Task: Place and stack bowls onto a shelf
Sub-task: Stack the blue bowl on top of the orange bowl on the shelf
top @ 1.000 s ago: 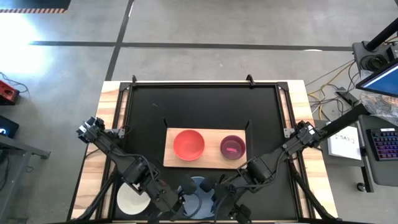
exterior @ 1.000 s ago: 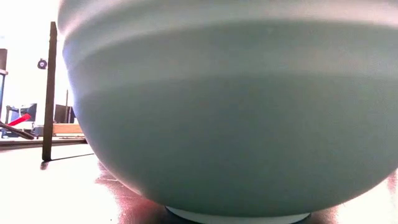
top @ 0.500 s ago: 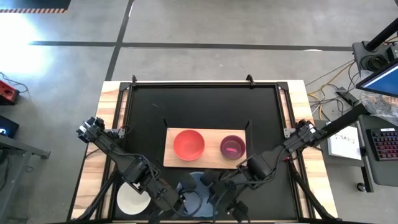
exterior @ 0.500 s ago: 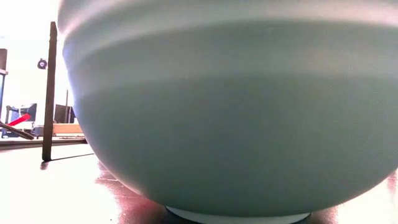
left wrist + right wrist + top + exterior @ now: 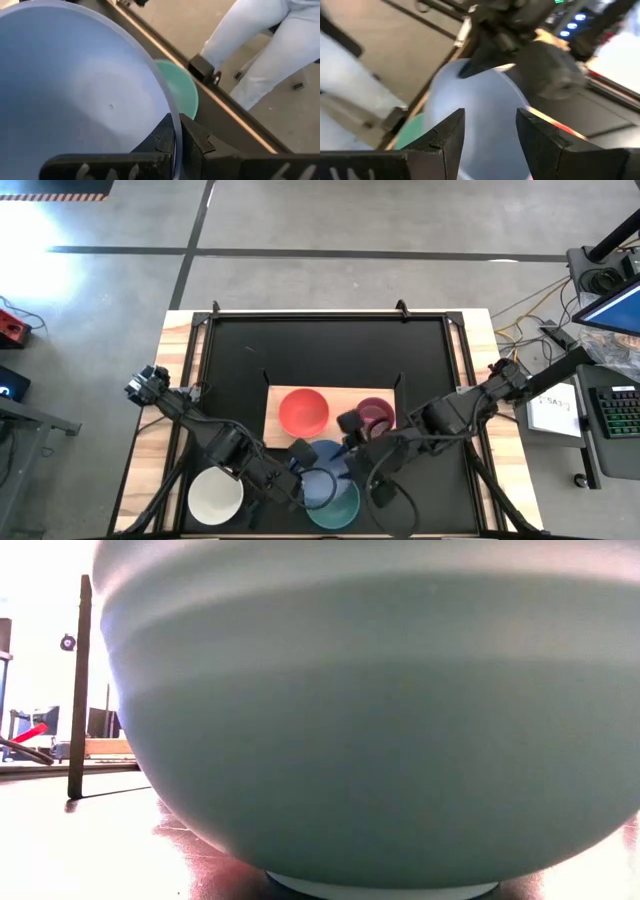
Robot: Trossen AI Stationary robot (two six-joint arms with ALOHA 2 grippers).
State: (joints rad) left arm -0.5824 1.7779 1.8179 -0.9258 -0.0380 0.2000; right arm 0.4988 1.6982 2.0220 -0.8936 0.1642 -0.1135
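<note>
A grey-blue bowl [image 5: 322, 476] hangs tilted over the near middle of the table, partly over a teal bowl [image 5: 338, 505]. My left gripper [image 5: 297, 462] is shut on its rim. My right gripper [image 5: 352, 430] stands open and empty above the bowl's far side, near the shelf's front edge; in its wrist view the grey-blue bowl [image 5: 480, 110] shows beyond its spread fingers. The light-wood shelf [image 5: 340, 395] carries a red bowl [image 5: 303, 412] and a magenta bowl [image 5: 376, 414], each resting on its base. A white bowl [image 5: 216, 496] sits at the near left. My left gripper holds the grey-blue bowl by its rim [image 5: 175, 127], one finger [image 5: 159, 140] inside the bowl and one [image 5: 196, 142] outside. The fingers slant down from the table's left. The bowl is tilted in the hold; whether its underside touches the teal bowl I cannot tell.
The teal bowl [image 5: 370, 720] fills the low view and stands on the black table at its near edge. A person's legs in white trousers [image 5: 260, 45] stand beyond the table's near edge. Black tabletop [image 5: 320, 350] lies bare behind the shelf.
My right gripper has let go of the grey-blue bowl, opened wide, and risen toward the far edge and the magenta bowl. My left gripper, still shut on the rim, has carried the bowl toward the shelf, uncovering more of the teal bowl below.
</note>
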